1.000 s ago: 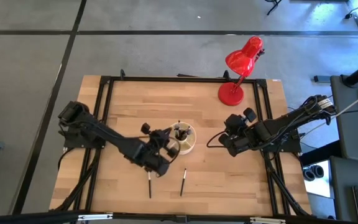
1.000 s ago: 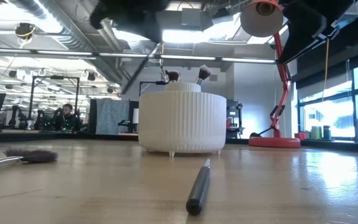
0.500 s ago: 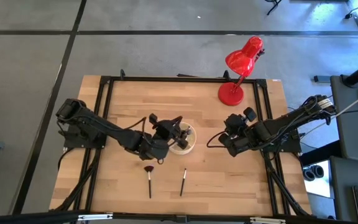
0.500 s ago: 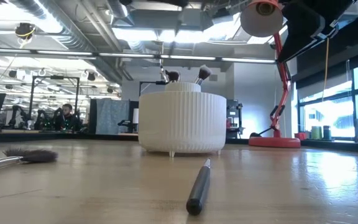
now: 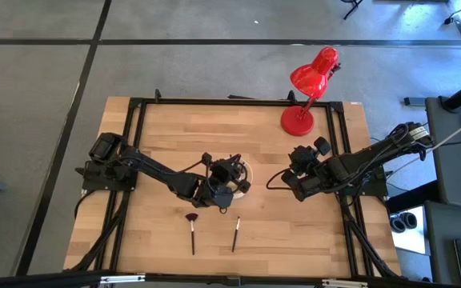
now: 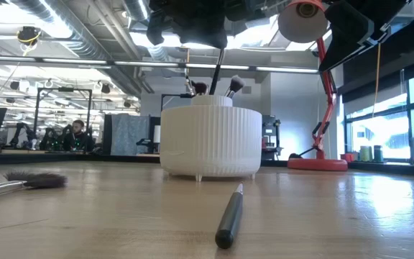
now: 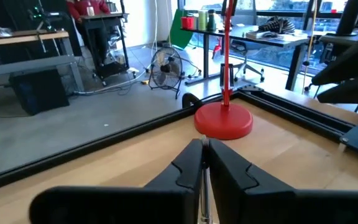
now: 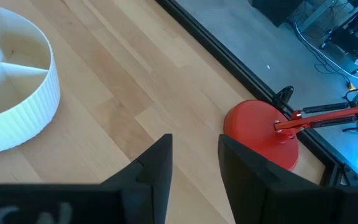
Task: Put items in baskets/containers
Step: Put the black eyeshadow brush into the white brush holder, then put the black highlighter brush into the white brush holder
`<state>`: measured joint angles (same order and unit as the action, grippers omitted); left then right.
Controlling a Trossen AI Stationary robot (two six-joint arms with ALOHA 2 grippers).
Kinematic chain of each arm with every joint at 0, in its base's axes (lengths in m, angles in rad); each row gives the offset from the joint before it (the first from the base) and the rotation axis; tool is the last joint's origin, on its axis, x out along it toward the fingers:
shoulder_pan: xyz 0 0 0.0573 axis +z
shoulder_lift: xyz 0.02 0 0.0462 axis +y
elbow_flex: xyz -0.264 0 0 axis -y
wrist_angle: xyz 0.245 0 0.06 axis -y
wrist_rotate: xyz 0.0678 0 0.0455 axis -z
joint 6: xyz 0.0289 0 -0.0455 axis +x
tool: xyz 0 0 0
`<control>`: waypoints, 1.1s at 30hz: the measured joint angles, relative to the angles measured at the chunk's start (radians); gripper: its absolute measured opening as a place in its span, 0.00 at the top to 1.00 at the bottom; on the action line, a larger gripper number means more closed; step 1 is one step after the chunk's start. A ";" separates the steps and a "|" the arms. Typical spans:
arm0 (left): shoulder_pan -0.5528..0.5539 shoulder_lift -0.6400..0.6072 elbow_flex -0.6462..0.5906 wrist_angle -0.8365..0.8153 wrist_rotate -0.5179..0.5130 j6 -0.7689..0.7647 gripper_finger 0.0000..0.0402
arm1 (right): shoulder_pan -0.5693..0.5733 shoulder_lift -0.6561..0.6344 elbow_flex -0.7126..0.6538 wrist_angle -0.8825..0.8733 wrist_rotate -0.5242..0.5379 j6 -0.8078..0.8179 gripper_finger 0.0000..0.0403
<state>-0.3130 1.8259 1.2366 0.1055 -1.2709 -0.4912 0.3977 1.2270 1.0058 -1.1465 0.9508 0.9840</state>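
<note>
The cream ribbed cup [image 6: 210, 140] stands mid-table with several brushes [image 6: 232, 85] upright in it. In the high view my left arm covers most of the cup [image 5: 247, 174]. My left gripper [image 5: 227, 178] hovers over the cup, shut on a dark brush [image 6: 217, 72]. A reddish-brown fan brush [image 5: 191, 232] and a thin dark brush [image 5: 235, 234] lie flat on the wood, nearer the table's near edge. My right gripper [image 8: 194, 162] waits open to the cup's right, right arm [image 5: 310, 178] above the table. My left gripper [image 7: 205, 146] pinches the dark brush's handle near its upper end [image 6: 221, 52] between the two fingers, coming from the side and pointing nearly level. The brush hangs below the fingers, slightly tilted, and its lower end drops behind the cup's rim [image 6: 212, 93].
A red desk lamp has its base [image 5: 298, 122] on the far right part of the table, right of the cup; the base also shows in both wrist views [image 8: 263, 134]. A black frame rail [image 5: 238, 102] borders the table. Bare wood [image 5: 166, 128] lies far left of the cup.
My left gripper has moved away from the table's near edge by the fan brush, toward the far edge and right, until it stands over the cup. The dark brush it carries now hangs down into the cup. The two brushes on the table have not moved.
</note>
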 joint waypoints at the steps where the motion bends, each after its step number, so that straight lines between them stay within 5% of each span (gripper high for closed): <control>1: 0.000 0.000 0.000 0.000 -0.004 0.000 0.93 | 0.000 0.000 0.000 0.000 0.000 0.000 0.68; 9: -0.027 -0.004 0.000 -0.003 0.013 0.007 0.80 | 0.000 0.000 0.000 0.000 0.000 -0.007 0.68; 16: -0.161 -0.086 0.000 -0.151 0.221 -0.050 0.70 | 0.000 0.000 0.000 -0.002 -0.001 -0.008 0.68; 22: -0.313 -0.186 0.002 -0.570 0.287 -0.493 0.71 | 0.000 0.000 0.000 -0.002 -0.006 -0.010 0.68; 29: -0.376 -0.104 -0.042 -0.970 0.634 -1.100 0.73 | 0.000 0.000 0.000 0.004 -0.032 0.008 0.68; 33: -0.343 -0.042 -0.051 -1.020 0.829 -1.232 0.71 | 0.000 0.000 0.000 0.006 -0.037 0.011 0.68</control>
<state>-0.6561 1.7842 1.1854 -0.9148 -0.4416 -1.7229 0.3977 1.2270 1.0058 -1.1405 0.9135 0.9947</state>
